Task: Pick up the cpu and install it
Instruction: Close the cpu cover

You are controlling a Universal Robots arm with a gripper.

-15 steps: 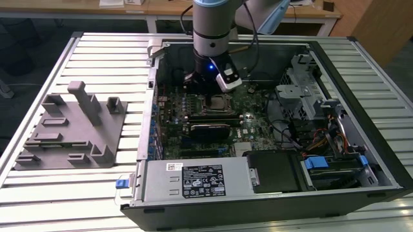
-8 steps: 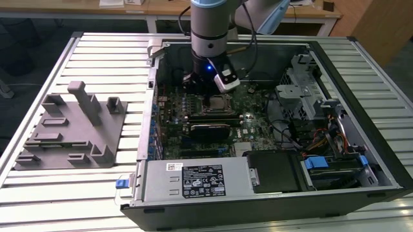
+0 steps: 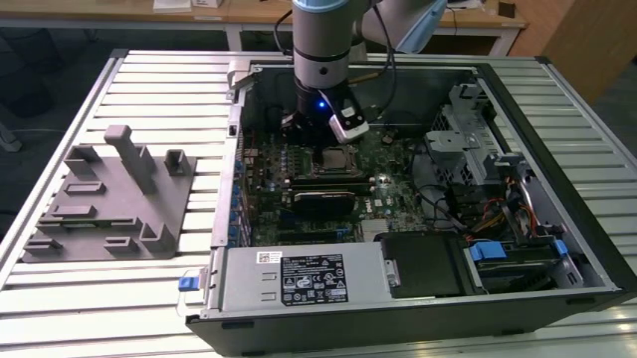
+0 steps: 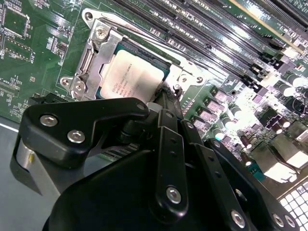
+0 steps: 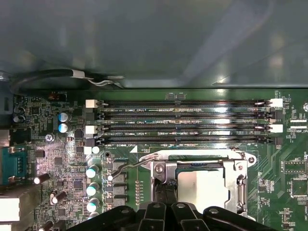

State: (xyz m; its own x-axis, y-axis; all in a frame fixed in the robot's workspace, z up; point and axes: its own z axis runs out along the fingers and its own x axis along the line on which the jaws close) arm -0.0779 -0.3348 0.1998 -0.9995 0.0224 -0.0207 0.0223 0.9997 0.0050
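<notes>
1. The cpu [image 4: 132, 77] lies flat, silver top up, in its socket on the motherboard [image 3: 393, 198] inside the open computer case [image 3: 418, 317]. From what shows, it is already seated rather than carried.
2. A metal socket frame [image 4: 102, 48] runs around the chip. In the first wrist view the cpu [image 5: 204, 185] sits square, its sides running parallel to the memory slots [image 5: 183, 120] just beyond it.
3. My gripper [image 4: 165, 94] stands low at one edge of the chip, its dark tip at or just over the rim. I cannot say whether it touches.
4. My fingers [image 5: 161, 191] are drawn close together, and nothing shows between them.
5. The relation that matters is that the chip lies just beside my tip, not under its centre. In the exterior view, my gripper [image 3: 316, 138] hangs slightly toward the exterior view's left of the cpu [image 3: 336, 156].
6. Being square, the chip has no long axis to align with.
7. A grey fixture block [image 3: 110, 201] rests well apart, on the slatted table [image 3: 149, 82] outside the case.
</notes>
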